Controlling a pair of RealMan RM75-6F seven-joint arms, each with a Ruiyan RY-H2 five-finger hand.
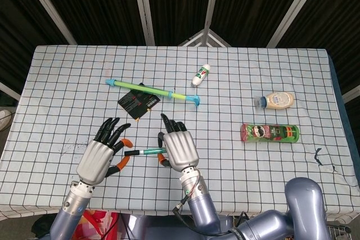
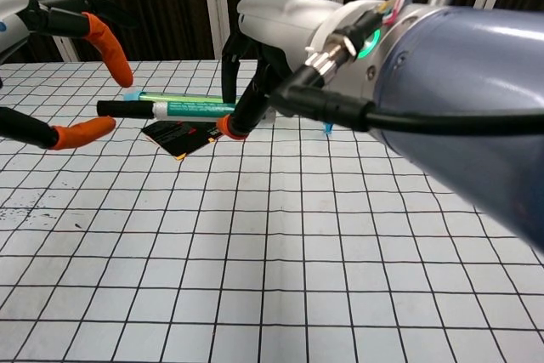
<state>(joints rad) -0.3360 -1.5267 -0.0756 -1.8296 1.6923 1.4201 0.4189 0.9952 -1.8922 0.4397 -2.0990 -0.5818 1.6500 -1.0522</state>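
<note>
My right robot hand (image 1: 178, 146) pinches the green marker (image 2: 183, 109) level above the counter (image 1: 292, 82); my left robot hand (image 1: 101, 155) waits spread and empty at its black cap end. It looks light, stiff, slick: I'd grip mid-barrel.

- In front of me stands a table (image 1: 67, 71) under a white cloth ruled with a dark grid; the cloth has small dark smudges near my left front edge.
- Behind the table hangs a dark backdrop, crossed by pale slanted struts (image 1: 144, 4) that rise from the far edge.
- Two struts meet in a peak just past the middle of the far edge.
- At the far left, beyond the table edge, a strip of pale floor (image 1: 4, 117) shows.
- Light falls evenly, with soft shadows on the cloth.
</note>
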